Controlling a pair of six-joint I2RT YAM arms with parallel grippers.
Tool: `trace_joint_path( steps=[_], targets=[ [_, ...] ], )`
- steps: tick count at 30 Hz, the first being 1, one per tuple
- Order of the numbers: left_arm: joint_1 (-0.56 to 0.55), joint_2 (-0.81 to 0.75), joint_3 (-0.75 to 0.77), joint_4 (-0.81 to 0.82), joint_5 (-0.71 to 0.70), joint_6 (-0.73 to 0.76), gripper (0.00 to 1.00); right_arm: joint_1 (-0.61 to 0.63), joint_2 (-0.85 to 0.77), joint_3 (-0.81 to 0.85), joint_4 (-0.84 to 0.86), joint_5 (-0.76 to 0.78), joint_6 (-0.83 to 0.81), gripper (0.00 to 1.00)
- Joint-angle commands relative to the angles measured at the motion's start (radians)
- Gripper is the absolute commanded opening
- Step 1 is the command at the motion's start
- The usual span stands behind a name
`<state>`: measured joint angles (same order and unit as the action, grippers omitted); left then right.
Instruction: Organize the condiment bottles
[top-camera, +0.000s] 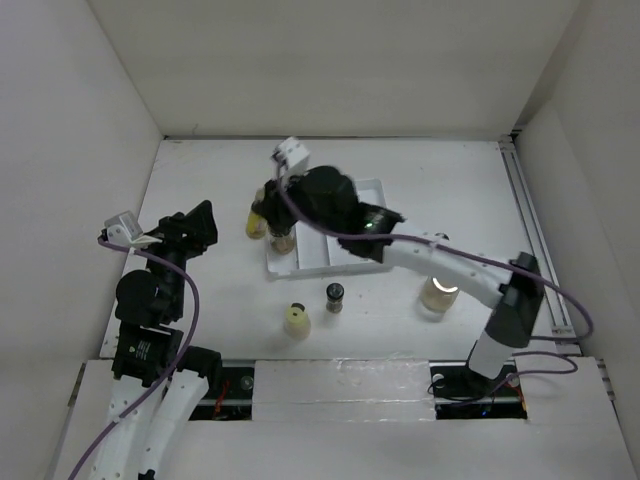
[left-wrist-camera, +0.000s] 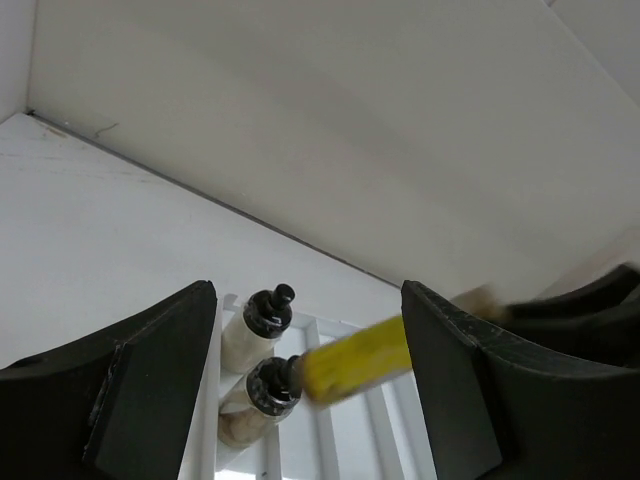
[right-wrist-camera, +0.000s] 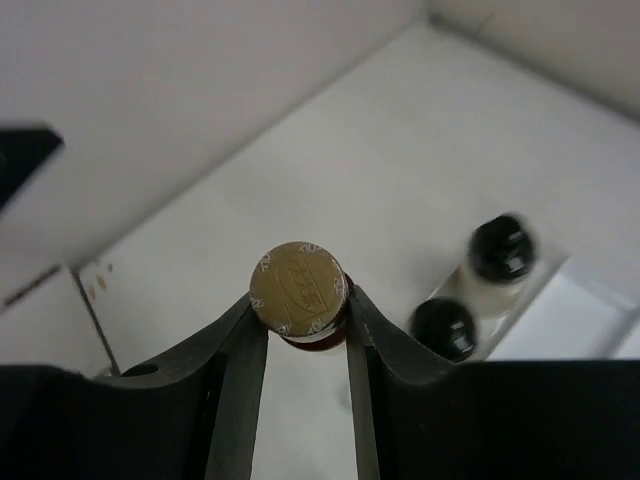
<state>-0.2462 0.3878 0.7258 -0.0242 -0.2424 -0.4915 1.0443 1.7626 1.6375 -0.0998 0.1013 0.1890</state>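
White-walled enclosure, white table (top-camera: 200, 170). My right gripper (right-wrist-camera: 300, 322) is clamped on the slim yellow-labelled bottle (right-wrist-camera: 298, 288), near two black-capped bottles (top-camera: 283, 238) at the divided tray's (top-camera: 312, 250) 9 o'clock end. My left gripper (left-wrist-camera: 308, 300) gapes wide, holding nothing. Cream-yellow bottle (top-camera: 296, 320) and wide clear jar (top-camera: 438, 293) stand at the tray's 6 and 4 o'clock.

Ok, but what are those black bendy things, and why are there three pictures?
They are two robot arms, each ending in a pincer. One picture looks down from above; the others come from little cameras on the wrists. On the table are a white tray with two black-capped bottles in it, a cream-yellow bottle, a small black-capped bottle and a clear jar. The right pincer squeezes a slim yellow-labelled bottle. The left pincer is open, holding nothing.
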Motion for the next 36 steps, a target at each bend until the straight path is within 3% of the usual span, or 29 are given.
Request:
trace_joint_path(
  steps=[1, 5, 9, 14, 22, 36],
  targets=[
    [0.001, -0.01, -0.009, 0.061, 0.025, -0.004, 0.7, -0.139, -0.204, -0.042, 0.192, 0.032, 0.021, 0.11],
    [0.001, -0.001, -0.009, 0.07, 0.044, -0.004, 0.7, -0.282, -0.226, -0.087, 0.201, -0.018, 0.05, 0.11],
    [0.001, -0.001, -0.019, 0.079, 0.064, -0.004, 0.7, -0.384, -0.129, -0.087, 0.189, -0.043, 0.059, 0.11],
    [0.001, 0.017, -0.019, 0.089, 0.087, 0.005, 0.7, -0.397, 0.009, 0.033, 0.115, -0.055, 0.05, 0.11],
    [0.001, 0.037, -0.019, 0.098, 0.107, 0.014, 0.7, -0.397, 0.165, 0.074, 0.106, -0.055, 0.03, 0.1],
    [0.001, 0.046, -0.019, 0.107, 0.117, 0.014, 0.7, -0.369, 0.324, 0.16, 0.106, -0.014, -0.008, 0.08]
  ],
)
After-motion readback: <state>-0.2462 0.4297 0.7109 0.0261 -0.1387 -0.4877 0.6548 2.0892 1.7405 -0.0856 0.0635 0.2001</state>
